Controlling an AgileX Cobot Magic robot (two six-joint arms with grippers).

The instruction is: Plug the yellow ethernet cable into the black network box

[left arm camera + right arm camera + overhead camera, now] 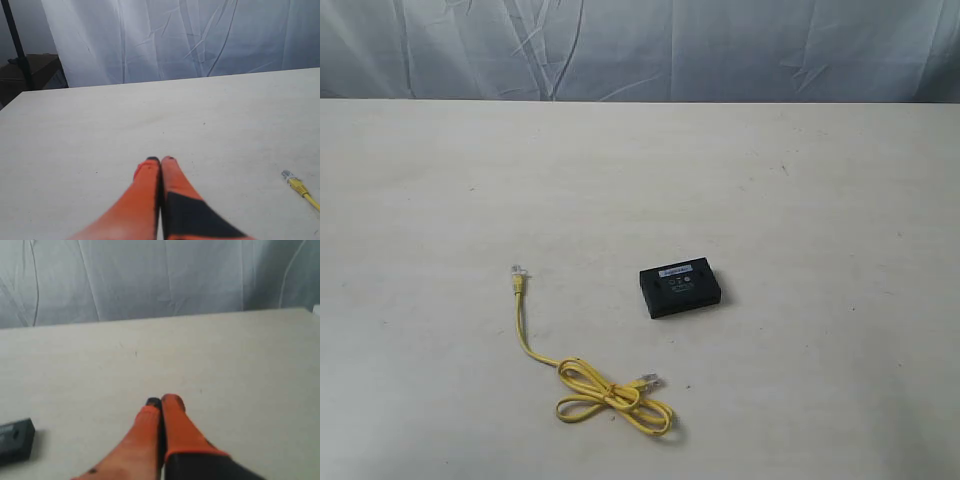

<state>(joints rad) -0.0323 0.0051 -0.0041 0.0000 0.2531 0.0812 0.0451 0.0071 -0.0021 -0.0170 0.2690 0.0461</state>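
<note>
Left gripper [160, 160] closed, yellow ethernet cable [610, 393] clear of black network box [682, 288]

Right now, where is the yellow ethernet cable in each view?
Exterior view: the yellow ethernet cable lower left of centre, left of the black network box.
Left wrist view: only one plug end shows, at the picture's edge.
Right wrist view: not in it.
Shared landmark: the table, its far edge against the curtain.
</note>
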